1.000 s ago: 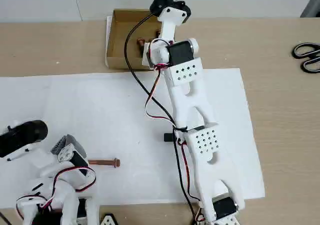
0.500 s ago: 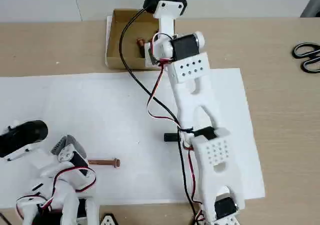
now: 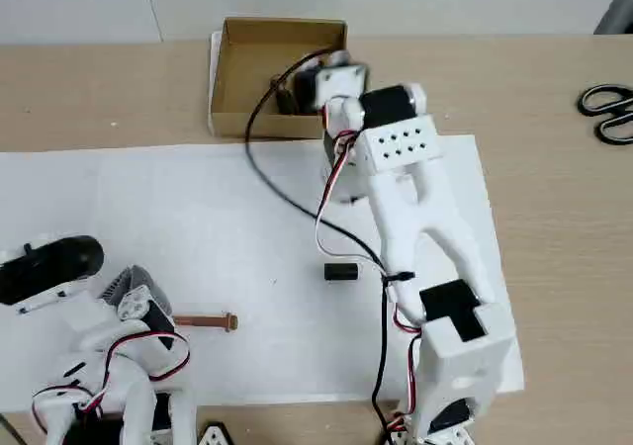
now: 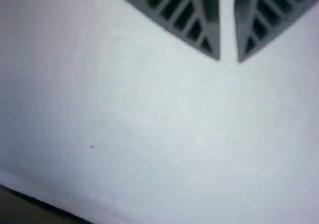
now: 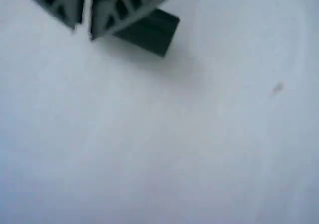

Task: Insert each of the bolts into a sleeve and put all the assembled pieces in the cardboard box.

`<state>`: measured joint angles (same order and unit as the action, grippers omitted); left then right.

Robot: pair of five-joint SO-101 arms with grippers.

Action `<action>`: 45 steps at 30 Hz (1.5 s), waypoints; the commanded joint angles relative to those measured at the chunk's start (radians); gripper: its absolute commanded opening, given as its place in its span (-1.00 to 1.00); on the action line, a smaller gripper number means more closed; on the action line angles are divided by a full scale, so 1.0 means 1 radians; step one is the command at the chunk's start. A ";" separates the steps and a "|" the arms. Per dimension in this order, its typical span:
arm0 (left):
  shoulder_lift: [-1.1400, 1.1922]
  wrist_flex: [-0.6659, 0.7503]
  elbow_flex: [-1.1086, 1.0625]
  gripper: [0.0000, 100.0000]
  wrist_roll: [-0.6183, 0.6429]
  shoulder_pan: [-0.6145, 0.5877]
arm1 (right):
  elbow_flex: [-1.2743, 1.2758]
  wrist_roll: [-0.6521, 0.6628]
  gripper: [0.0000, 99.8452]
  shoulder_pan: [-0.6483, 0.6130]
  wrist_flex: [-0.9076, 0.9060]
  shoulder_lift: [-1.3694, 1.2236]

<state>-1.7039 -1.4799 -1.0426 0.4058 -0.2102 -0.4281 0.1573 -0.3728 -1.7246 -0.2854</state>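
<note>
A copper bolt (image 3: 206,320) lies on the white paper near the front left. My left gripper (image 3: 129,289) (image 4: 228,57) sits just to the bolt's left, shut and empty over bare paper. A black sleeve (image 3: 341,272) (image 5: 148,31) lies on the paper mid-table, apart from the bolt. In the right wrist view my right gripper (image 5: 84,30) is shut with nothing in it, its tips close to the sleeve. The cardboard box (image 3: 229,69) stands at the back edge of the paper. The right arm's wrist (image 3: 336,79) covers the box's right part.
Scissors (image 3: 608,109) lie on the wooden table at the far right. The white paper (image 3: 198,218) covers the work area between the arms. The folded right arm (image 3: 415,198) spans the paper's right side, with a black cable looping beside it.
The right arm has drawn back from over the box and folded down toward the paper, so its wrist now sits at the box's right edge. The left arm has barely moved.
</note>
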 commanded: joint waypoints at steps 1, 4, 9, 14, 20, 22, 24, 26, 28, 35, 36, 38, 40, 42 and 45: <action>0.002 0.054 0.015 -0.99 -0.037 0.003 | 0.074 0.247 -0.99 0.002 -0.016 0.111; 0.002 0.081 0.015 -0.99 -0.055 0.003 | 0.133 0.362 -0.99 -0.012 -0.013 0.177; 0.002 0.091 0.013 -0.99 -0.060 0.003 | 0.258 0.559 -0.99 -0.041 -0.012 0.246; 0.002 0.091 -0.028 -0.99 -0.060 0.003 | 0.381 0.692 -0.99 -0.094 -0.012 0.334; 0.002 0.141 -0.041 -0.99 -0.060 0.002 | 0.520 0.738 -0.99 -0.196 -0.012 0.409; 0.002 0.147 -0.041 -0.99 -0.060 0.002 | 0.559 0.753 -0.99 -0.203 -0.012 0.409; 0.002 0.147 -0.041 -0.99 -0.060 0.002 | 0.589 0.758 -0.98 -0.199 0.004 0.409; 0.002 0.144 -0.041 -0.99 -0.060 -0.003 | 0.618 0.760 -0.91 -0.196 0.015 0.409; 0.002 0.141 -0.036 -0.99 -0.060 -0.003 | 0.644 0.776 -0.81 -0.197 0.018 0.409; 0.000 0.146 -0.035 -0.99 -0.055 -0.092 | 0.664 0.827 -0.76 -0.179 0.079 0.407; 0.000 0.147 -0.035 -0.99 -0.055 -0.117 | 0.664 0.836 -0.76 -0.170 0.093 0.406; 0.000 0.146 -0.036 -0.99 -0.055 -0.143 | 0.664 0.856 -0.76 -0.160 0.119 0.403; 0.000 0.141 -0.039 -0.99 -0.055 -0.150 | 0.664 0.875 -0.76 -0.154 0.139 0.383; 0.000 0.140 -0.039 -0.99 -0.055 -0.150 | 0.664 0.885 -0.76 -0.151 0.153 0.348; 0.000 0.140 -0.039 -0.99 -0.055 -0.150 | 0.660 0.899 -0.76 -0.142 0.183 0.300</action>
<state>-1.7039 -1.3556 -1.0856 0.3552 -0.3560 0.2363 1.0334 -0.5278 -1.5696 0.0307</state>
